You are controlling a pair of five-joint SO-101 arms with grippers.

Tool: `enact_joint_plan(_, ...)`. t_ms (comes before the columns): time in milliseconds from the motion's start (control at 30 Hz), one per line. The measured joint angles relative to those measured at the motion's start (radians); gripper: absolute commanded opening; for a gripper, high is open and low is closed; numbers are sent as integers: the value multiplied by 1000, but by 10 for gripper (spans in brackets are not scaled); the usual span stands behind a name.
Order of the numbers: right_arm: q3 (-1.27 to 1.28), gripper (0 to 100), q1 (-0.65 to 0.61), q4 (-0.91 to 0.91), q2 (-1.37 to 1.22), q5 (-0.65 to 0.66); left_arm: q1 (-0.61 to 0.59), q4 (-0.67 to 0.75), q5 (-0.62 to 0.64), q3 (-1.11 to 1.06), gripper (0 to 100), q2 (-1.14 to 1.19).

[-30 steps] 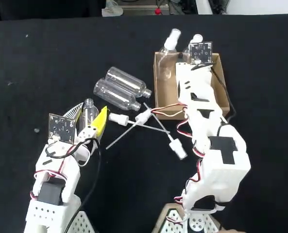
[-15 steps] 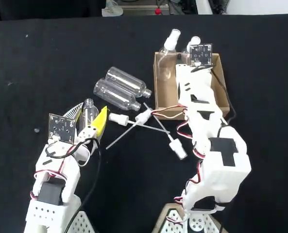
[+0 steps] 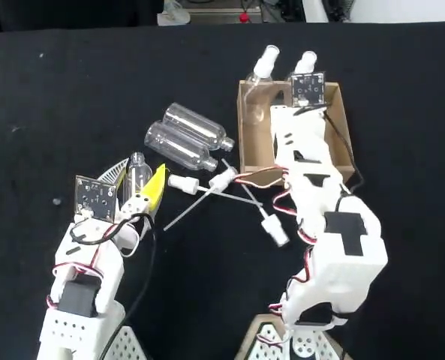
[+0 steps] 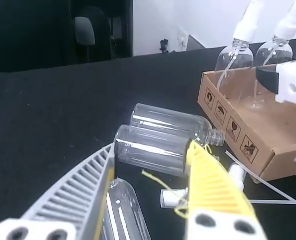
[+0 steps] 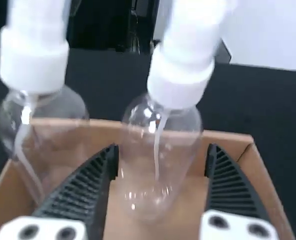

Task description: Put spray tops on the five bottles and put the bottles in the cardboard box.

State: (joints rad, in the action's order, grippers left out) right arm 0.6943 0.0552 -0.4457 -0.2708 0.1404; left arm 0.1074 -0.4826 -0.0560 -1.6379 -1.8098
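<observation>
While both end effectors gape: two capped bottles boxed, three bare bottles, three tops loose.

The only print that shows stands on the cardboard box — a row of small dark handling pictograms, each in a square frame, along its outer side wall in the left wrist view. No letters or numbers can be read.

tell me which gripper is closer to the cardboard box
Right. The right gripper is over the cardboard box, open around a capped bottle in it; the left gripper is apart, over the table.
</observation>
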Motion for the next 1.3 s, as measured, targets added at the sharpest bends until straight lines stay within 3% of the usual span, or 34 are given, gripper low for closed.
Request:
enact_joint_plan(333,155,230,0,0,190,0,0,0,0,0,223,0)
enact_joint_plan(533,218,8,0,84,316,0,0,0,0,0,223,0)
enact_joint_plan(633,218,55,0,230,381,0,0,0,0,0,223,0)
enact_joint_plan(800,175,10,-43,408,374,0,0,0,0,0,223,0)
enact_joint_plan(1000,55,11,-120,431,221,2,0,0,0,0,223,0)
enact_joint_plan(1300,-29,11,-132,431,120,0,0,0,0,0,223,0)
